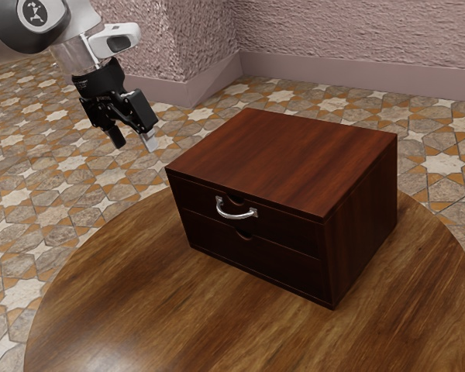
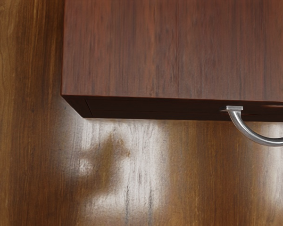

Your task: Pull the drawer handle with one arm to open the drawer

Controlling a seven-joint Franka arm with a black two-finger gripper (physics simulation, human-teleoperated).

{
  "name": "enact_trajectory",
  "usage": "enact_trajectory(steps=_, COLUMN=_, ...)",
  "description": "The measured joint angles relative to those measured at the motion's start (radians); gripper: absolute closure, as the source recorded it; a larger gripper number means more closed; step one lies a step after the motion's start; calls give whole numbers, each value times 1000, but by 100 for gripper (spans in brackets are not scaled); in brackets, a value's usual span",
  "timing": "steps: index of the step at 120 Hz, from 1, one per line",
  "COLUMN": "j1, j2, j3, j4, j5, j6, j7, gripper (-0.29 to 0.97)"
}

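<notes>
**Above the table: black 2-finger gripper (image 1: 134, 142) open, curved silver metal handle (image 1: 234, 209) untouched**

On the round dark wooden table (image 1: 139, 318) stands a reddish-brown wooden cabinet (image 1: 294, 151) with 2 drawer fronts stacked one over the other. From where I stand at the arm's side, the upper drawer (image 1: 279, 226) carries the handle at about the middle of its front. Its front lies flush with the lower drawer (image 1: 256, 256) beneath it. I see no gap, so it looks shut.

The white and grey robot arm (image 1: 39, 23) comes in from the exterior view's upper left. Its gripper hangs in the air, up and toward the exterior view's left of the cabinet, well apart from the handle and touching nothing. The 2 fingers point downward and are spread wide, with only air between them. One finger (image 1: 117, 136) is black to its tip; the other ends in a pale pad.

Seen from the hand's camera, the cabinet's flat top (image 2: 174, 47) lies below with its front face in shade. One end of the handle (image 2: 254, 132) curves out from that front over the glossy table. A soft dark shadow (image 2: 104, 160) falls on the table just in front of the cabinet's corner.

Around the table runs a star-patterned tiled floor (image 1: 31, 163), and behind it a rough pink wall (image 1: 356, 27).
</notes>
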State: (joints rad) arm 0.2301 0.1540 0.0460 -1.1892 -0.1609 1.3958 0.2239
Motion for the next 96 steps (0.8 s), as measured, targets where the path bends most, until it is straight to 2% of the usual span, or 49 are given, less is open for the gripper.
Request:
enact_trajectory(steps=26, j1=-1, j2=-6, j3=1, j4=9, j5=0, j6=-3, j7=0, gripper=0)
enact_trajectory(steps=37, j1=-1, j2=-75, j3=-7, j4=152, j5=5, j6=-11, j7=-1, gripper=0)
enact_trajectory(steps=46, j1=-26, j2=-126, j3=-28, j4=208, j5=8, j6=-14, j7=-2, gripper=0)
enact_trajectory(steps=64, j1=-120, j2=-137, j3=-44, j4=215, j5=14, j6=-13, j7=-10, gripper=0)
enact_trajectory(steps=81, j1=-266, j2=-106, j3=15, j4=197, j5=95, j6=-18, j7=-17, gripper=0)
enact_trajectory(steps=96, j1=-269, j2=-91, j3=31, j4=145, j5=149, j6=-19, j7=-21, gripper=0)
